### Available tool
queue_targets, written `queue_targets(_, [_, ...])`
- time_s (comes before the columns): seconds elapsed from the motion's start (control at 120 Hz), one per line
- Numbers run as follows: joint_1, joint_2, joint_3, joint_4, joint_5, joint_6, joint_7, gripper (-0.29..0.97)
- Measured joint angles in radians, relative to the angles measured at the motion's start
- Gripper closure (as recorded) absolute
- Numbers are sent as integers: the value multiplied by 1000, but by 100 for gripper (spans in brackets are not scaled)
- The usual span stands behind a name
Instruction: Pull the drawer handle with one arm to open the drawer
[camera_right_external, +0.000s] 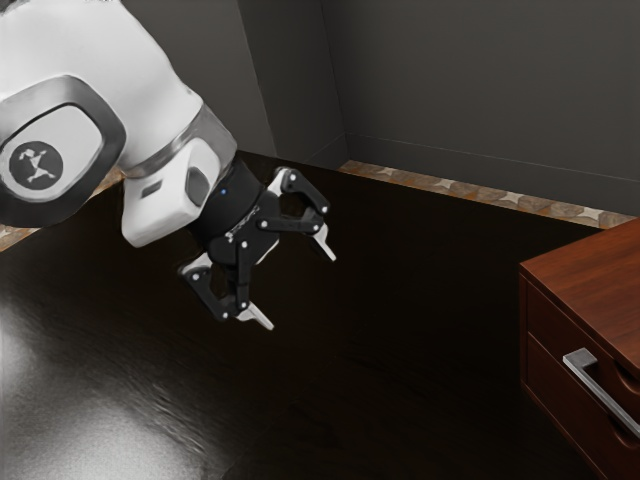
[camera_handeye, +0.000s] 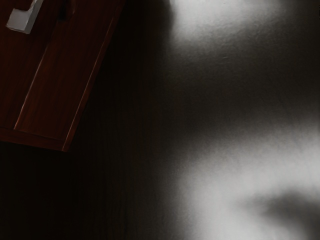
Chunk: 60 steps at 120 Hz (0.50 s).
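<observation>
A reddish-brown wooden drawer cabinet (camera_right_external: 585, 330) stands at the exterior view's right edge. Its silver bar handle (camera_right_external: 598, 385) runs across the drawer front, and the drawer front sits flush with the cabinet. My black gripper (camera_right_external: 292, 282) hangs open above the dark floor, well to the left of the cabinet, with nothing between its fingers. In the wrist view a corner of the cabinet (camera_handeye: 55, 85) shows, with one end of the silver handle (camera_handeye: 22, 19) at the picture's edge.
A dark glossy floor (camera_right_external: 400, 340) spreads between my gripper and the cabinet. Grey walls with a patterned baseboard strip (camera_right_external: 480, 190) close off the back.
</observation>
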<state>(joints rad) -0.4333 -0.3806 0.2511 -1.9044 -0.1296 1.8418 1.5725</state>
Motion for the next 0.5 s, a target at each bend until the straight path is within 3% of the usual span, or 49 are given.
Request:
queue_targets(0.075, [-6,17,-64,-1,4,33,21,1])
queue_targets(0.25, [-8,138,-114,48,-7,121,52,0])
queue_targets(0.5, [-9,89,-276,21,-33,179,73,0])
